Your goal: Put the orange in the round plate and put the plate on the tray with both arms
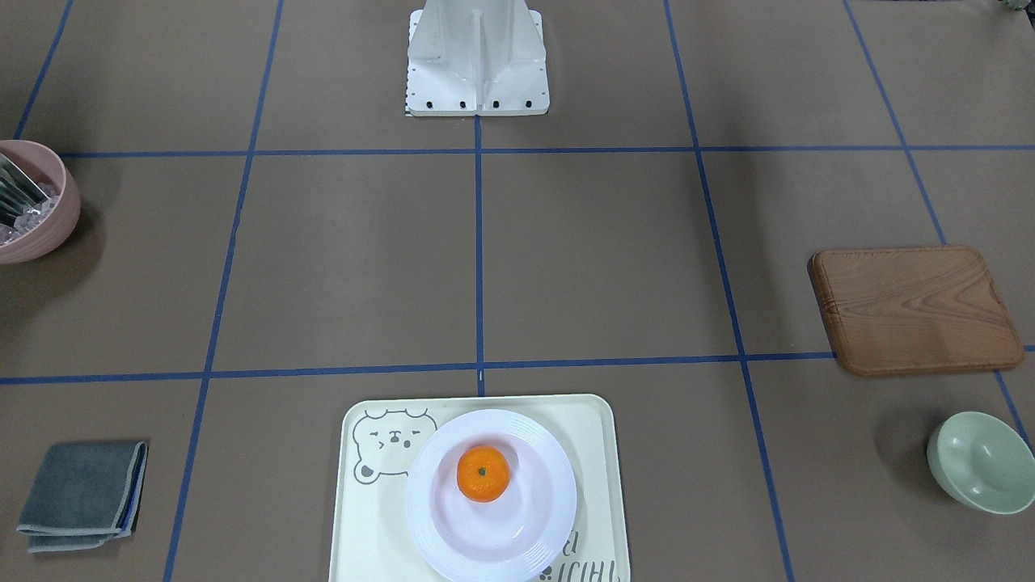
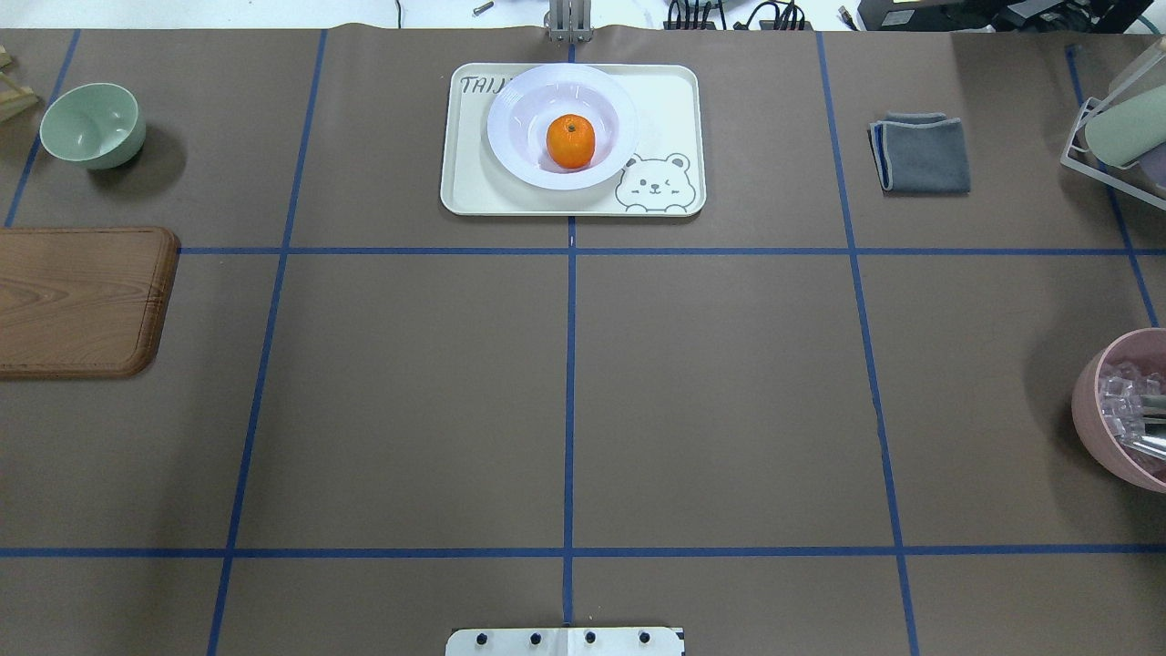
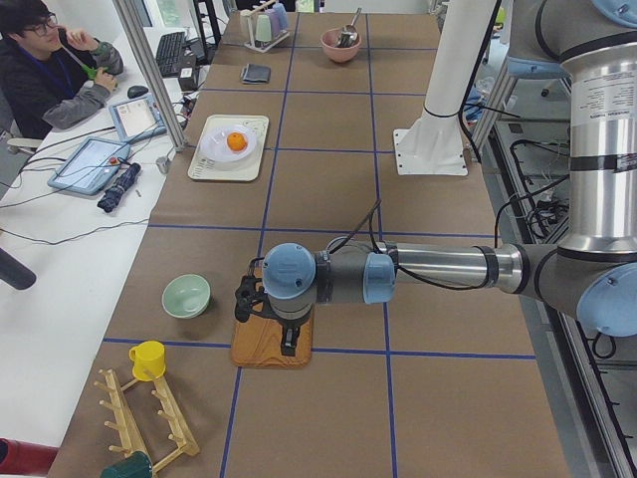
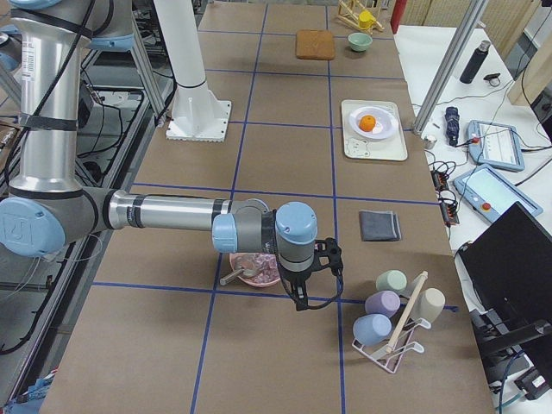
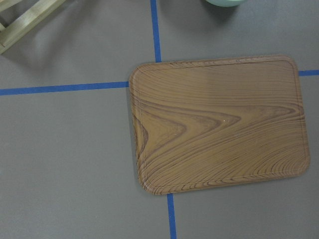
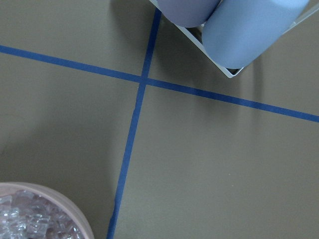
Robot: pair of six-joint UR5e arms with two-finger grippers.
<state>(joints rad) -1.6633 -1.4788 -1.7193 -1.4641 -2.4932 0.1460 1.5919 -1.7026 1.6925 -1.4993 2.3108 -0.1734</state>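
Here, the orange (image 2: 570, 140) sat in the hollow of the round plate (image 2: 510, 137), its stem dot facing up. The plate rested on the tray (image 2: 474, 196), covering part of the grey lettering, with the bear drawing just beside its rim. The tray lay at the far edge of the table (image 2: 710, 383), across the centre blue tape line. Both arms were well apart from it. The left arm (image 3: 438, 269) reached out low at one end, its left fingers (image 3: 290, 344) above the brown wooden board (image 5: 219, 124), near the pale green bowl (image 2: 91, 123); whether they were spread or pressed together could not be told. The right arm (image 4: 164, 214) reached toward the opposite end, its right fingers (image 4: 299, 297) hanging beside the pink bowl (image 2: 1125, 410) and near a rack of cups (image 4: 392, 315); their state could not be told either. A folded grey cloth (image 2: 922, 153) lay on the robot's right of the tray.
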